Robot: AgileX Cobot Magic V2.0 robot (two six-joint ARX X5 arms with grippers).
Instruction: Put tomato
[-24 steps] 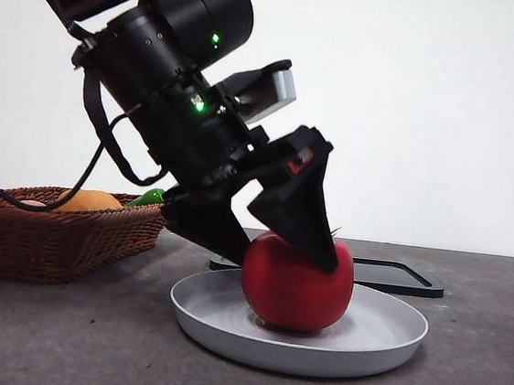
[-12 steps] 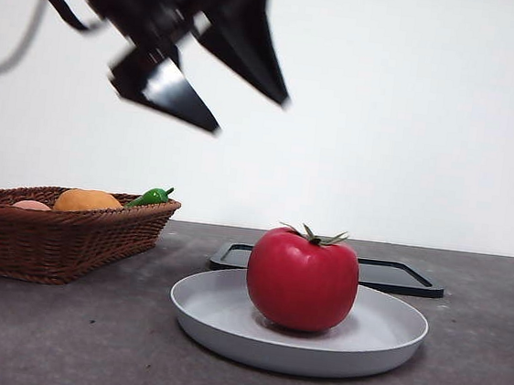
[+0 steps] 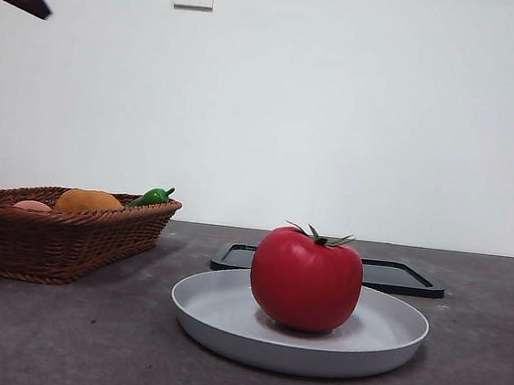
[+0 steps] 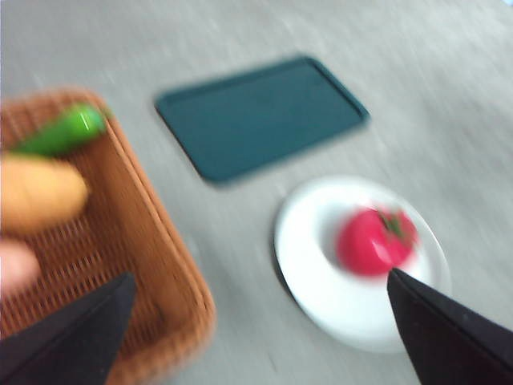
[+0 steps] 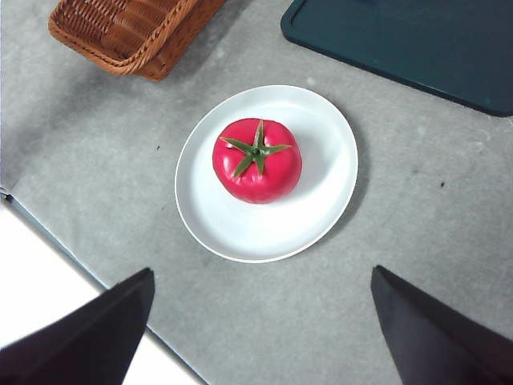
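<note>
Tomato (image 3: 306, 279) on plate (image 3: 217, 310), both grippers clear.

Tomato sits upright slightly toward 10 o'clock of plate centre in the right wrist view, stem up. Left gripper (image 4: 256, 337) and right gripper (image 5: 260, 321) both hang high, jaws spread, grasping nothing. Judged: glossy skin likely slippery, round body prone to roll, moderate weight; best gripped across the widest girth, below the stem.
</note>
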